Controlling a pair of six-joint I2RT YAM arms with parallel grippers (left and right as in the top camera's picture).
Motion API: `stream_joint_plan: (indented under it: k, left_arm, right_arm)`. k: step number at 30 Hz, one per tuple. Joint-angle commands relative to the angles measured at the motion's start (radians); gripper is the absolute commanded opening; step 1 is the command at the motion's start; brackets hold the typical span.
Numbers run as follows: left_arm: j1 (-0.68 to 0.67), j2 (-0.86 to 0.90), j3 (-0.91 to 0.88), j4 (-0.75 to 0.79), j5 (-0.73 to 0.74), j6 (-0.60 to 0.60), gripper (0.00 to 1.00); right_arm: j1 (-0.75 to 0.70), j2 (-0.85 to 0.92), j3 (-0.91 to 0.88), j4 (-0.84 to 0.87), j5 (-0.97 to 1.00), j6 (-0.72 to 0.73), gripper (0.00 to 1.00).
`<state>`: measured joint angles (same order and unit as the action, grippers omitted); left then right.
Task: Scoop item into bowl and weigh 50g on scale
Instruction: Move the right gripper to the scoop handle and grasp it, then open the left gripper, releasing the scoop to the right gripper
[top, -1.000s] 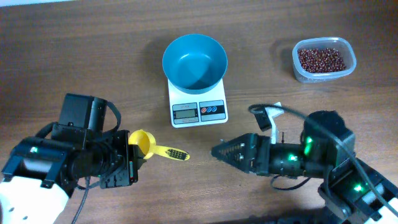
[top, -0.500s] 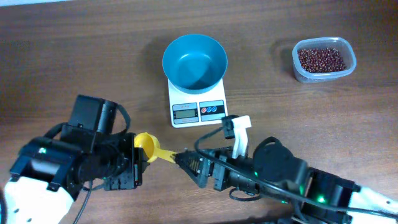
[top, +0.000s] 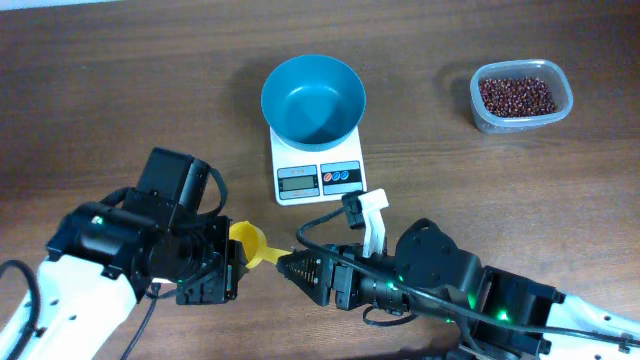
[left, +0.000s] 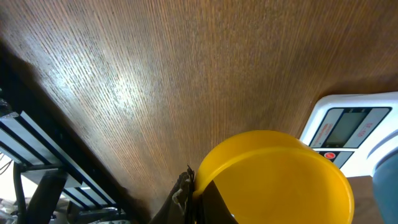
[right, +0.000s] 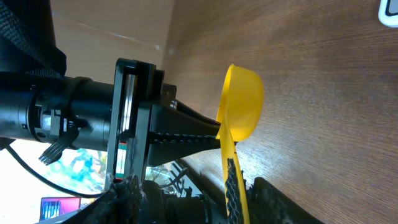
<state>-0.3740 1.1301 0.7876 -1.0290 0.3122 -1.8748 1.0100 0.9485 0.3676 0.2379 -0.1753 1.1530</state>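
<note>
The left gripper (top: 236, 258) was clamped on the rim of the yellow plastic scoop (top: 247, 241), and the right gripper (top: 292, 266) was right at its handle, but those 2 fingers were still closing and had not squeezed it yet. The small dark red-brown beans (top: 516, 95) sat in the clear plastic tub (top: 476, 100) far to the right, and the round teal-blue plastic bowl (top: 313, 95) sat empty on the small white square scale (top: 320, 184). I think the right gripper should squeeze the handle tight before the left one lets go, so the scoop does not drop.
</note>
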Motion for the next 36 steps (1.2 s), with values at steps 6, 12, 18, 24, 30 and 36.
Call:
stream_joint_plan:
  k: [6, 12, 18, 24, 30, 36]
  left_arm:
    - [-0.006, 0.011, 0.006, 0.004, 0.024, 0.009, 0.00]
    - [-0.006, 0.011, 0.006, 0.004, 0.025, 0.009, 0.00]
    - [-0.006, 0.011, 0.006, 0.004, 0.024, 0.009, 0.00]
    - [-0.035, 0.012, 0.006, 0.004, 0.024, 0.008, 0.00]
    - [-0.052, 0.012, 0.006, 0.026, 0.021, 0.008, 0.00]
    - [-0.052, 0.012, 0.006, 0.026, 0.021, 0.008, 0.00]
  right_arm:
    - [0.006, 0.097, 0.013, 0.077, 0.000, 0.008, 0.54]
    - [0.006, 0.127, 0.013, 0.087, 0.007, 0.042, 0.46]
    - [0.006, 0.155, 0.013, 0.102, 0.057, 0.068, 0.41]
    - [0.006, 0.155, 0.013, 0.111, 0.056, 0.086, 0.40]
    - [0.006, 0.155, 0.013, 0.111, 0.047, 0.099, 0.32]
    - [0.006, 0.155, 0.013, 0.112, 0.025, 0.114, 0.28]
